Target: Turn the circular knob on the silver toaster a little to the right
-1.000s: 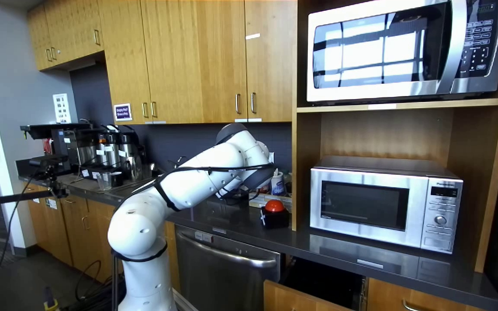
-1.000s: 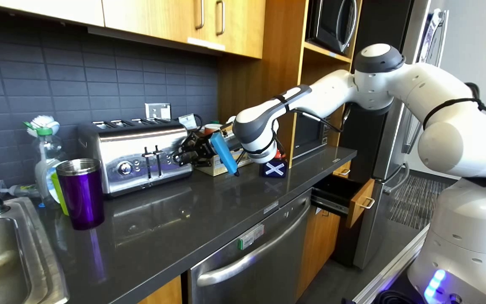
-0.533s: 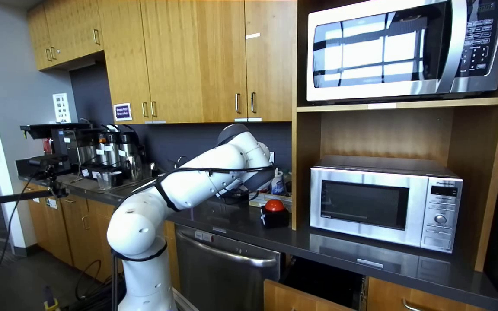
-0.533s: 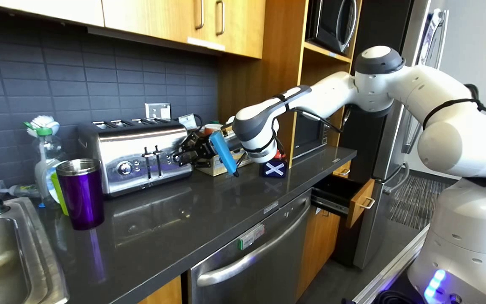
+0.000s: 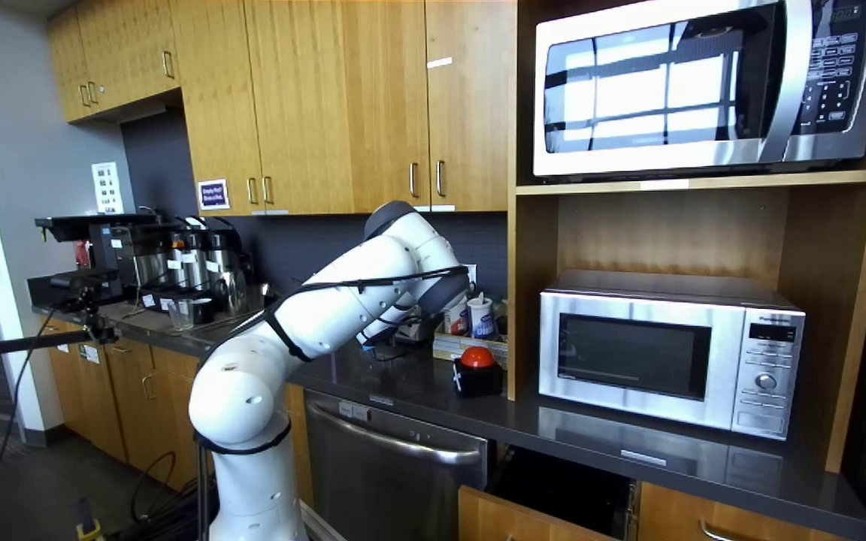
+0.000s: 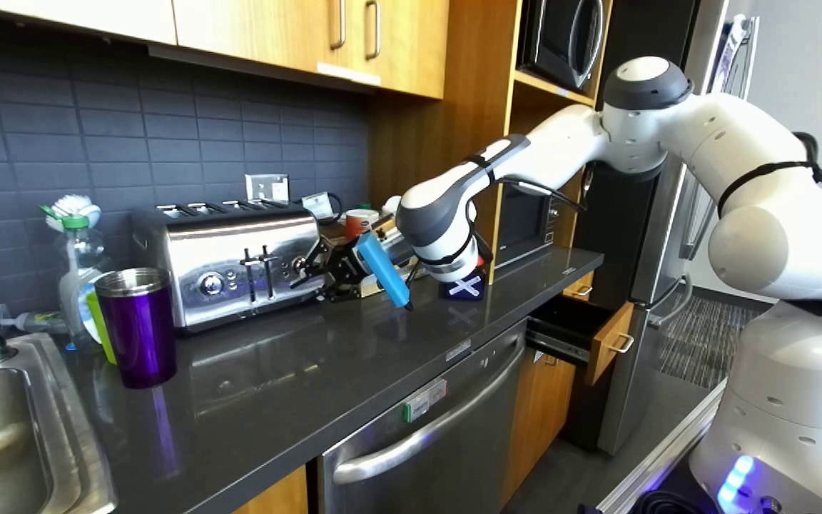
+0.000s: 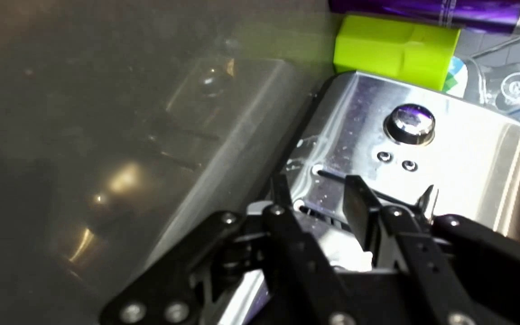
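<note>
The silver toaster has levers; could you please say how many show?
2, in an exterior view: left lever and right lever, side by side on the front of the silver toaster. The tool covers part of it, so others may be hidden.

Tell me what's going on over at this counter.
A robot arm is at the silver toaster. Its gripper is by one round knob, jaws apart, with nothing visibly gripped; whether it touches the knob isn't clear. The other knob stands free. The job is turning a knob slightly right; I can't tell whether that's done.
</note>
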{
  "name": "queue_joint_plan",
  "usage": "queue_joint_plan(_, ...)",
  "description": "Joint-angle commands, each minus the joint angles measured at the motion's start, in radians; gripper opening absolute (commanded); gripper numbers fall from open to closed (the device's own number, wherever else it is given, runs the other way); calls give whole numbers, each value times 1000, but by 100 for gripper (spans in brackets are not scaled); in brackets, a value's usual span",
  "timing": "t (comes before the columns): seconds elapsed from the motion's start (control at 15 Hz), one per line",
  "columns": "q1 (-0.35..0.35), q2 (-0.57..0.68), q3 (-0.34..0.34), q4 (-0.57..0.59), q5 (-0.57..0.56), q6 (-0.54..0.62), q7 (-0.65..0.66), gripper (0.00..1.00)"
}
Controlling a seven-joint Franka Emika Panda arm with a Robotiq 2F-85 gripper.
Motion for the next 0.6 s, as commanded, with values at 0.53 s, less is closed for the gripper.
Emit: queue_joint_plan(0.53,61,-456,10,-205,199,-149,72,12)
